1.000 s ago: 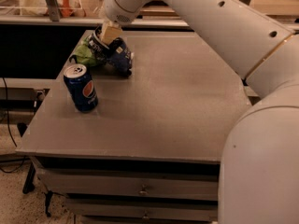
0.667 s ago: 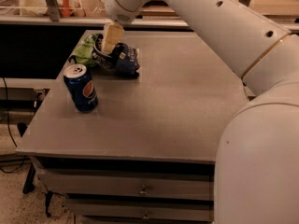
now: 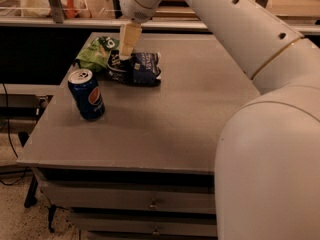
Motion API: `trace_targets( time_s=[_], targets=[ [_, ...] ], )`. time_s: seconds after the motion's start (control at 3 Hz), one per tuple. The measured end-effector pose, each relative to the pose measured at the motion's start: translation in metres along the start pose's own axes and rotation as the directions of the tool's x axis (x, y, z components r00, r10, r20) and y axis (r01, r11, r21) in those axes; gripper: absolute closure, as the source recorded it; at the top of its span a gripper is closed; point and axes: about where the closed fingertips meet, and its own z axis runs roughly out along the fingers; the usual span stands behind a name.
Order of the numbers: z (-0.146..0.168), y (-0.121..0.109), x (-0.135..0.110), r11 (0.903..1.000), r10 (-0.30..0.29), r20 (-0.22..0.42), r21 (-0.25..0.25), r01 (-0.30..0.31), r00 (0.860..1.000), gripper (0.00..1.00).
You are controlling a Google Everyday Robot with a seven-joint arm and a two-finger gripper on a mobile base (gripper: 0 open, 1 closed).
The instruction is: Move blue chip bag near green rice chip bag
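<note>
The blue chip bag (image 3: 138, 68) lies wrinkled on the grey table (image 3: 165, 124) at the far left. Its left end touches the green rice chip bag (image 3: 95, 53), which lies just to the left near the table's far-left corner. My gripper (image 3: 125, 54) hangs down from the white arm (image 3: 225, 24) over the seam between the two bags. Its cream tip sits at the blue bag's upper left edge.
A blue Pepsi can (image 3: 86, 94) stands upright near the table's left edge, in front of the bags. A shelf with clear containers (image 3: 65, 4) runs behind the table. Drawers (image 3: 150, 204) sit under the tabletop. My own white arm fills the right side.
The gripper and the blue chip bag have shifted a little to the right. The bag now lies flatter and more spread out beside the green bag.
</note>
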Motion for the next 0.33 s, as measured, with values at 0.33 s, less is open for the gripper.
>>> trace_targets(
  time_s=[0.33],
  targets=[
    [0.0004,0.0005,0.0099,0.9988,-0.024,-0.018,-0.044,0.024,1.000,0.00]
  ],
)
